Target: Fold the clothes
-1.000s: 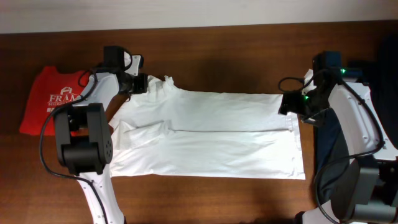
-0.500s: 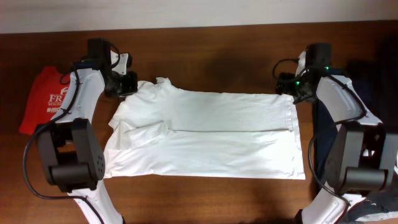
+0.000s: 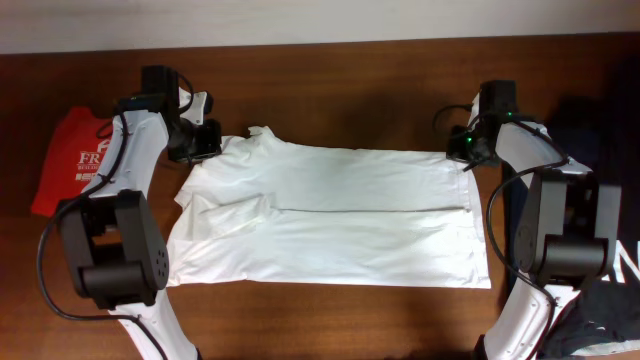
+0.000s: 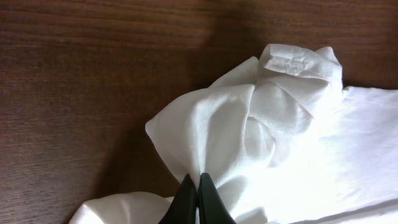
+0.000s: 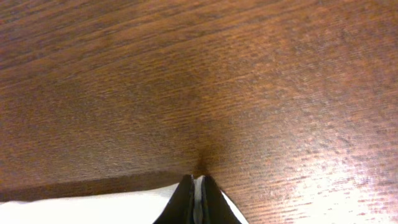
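A large white T-shirt point(image 3: 330, 215), partly folded lengthwise, lies flat across the brown table point(image 3: 330, 90). My left gripper point(image 3: 208, 140) is shut on the bunched shoulder and collar cloth at the shirt's upper left corner; the left wrist view has its black fingertips point(image 4: 211, 202) pinching the white fabric point(image 4: 249, 124). My right gripper point(image 3: 463, 152) is shut on the shirt's upper right hem corner. In the right wrist view a thin strip of white cloth point(image 5: 124, 205) runs into my closed right gripper point(image 5: 196, 184).
A red T-shirt with white lettering point(image 3: 75, 160) lies folded at the far left of the table. Dark clothes point(image 3: 585, 140) lie at the right edge behind the right arm. The table's far edge meets a pale wall point(image 3: 320, 20).
The right gripper came down on the upper right hem corner and closed on it. The left gripper pulled the shoulder cloth slightly up and left earlier, then held still.
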You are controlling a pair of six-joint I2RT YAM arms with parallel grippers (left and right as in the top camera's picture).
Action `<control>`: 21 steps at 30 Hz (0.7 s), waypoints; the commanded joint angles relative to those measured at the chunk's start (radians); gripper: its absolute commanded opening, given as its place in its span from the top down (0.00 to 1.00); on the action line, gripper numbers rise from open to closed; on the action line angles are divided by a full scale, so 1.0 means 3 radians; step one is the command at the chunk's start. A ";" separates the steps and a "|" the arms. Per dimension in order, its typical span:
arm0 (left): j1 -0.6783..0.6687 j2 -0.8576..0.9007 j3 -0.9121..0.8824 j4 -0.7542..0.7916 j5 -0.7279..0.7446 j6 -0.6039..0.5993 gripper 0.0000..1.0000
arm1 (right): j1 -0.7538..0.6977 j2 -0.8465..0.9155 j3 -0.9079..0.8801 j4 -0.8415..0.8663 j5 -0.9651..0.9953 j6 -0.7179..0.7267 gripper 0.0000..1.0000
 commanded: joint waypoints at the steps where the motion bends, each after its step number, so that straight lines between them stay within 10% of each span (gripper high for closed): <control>1: 0.0018 -0.0064 0.0053 0.0006 0.0001 -0.0022 0.99 | -0.0051 -0.0031 0.0137 -0.0189 0.0032 0.0015 0.96; 21: 0.0262 -0.0479 0.0069 -0.1898 -0.0268 -0.0038 1.00 | -0.0135 -0.0221 0.1175 -0.3393 0.0120 -0.0100 0.95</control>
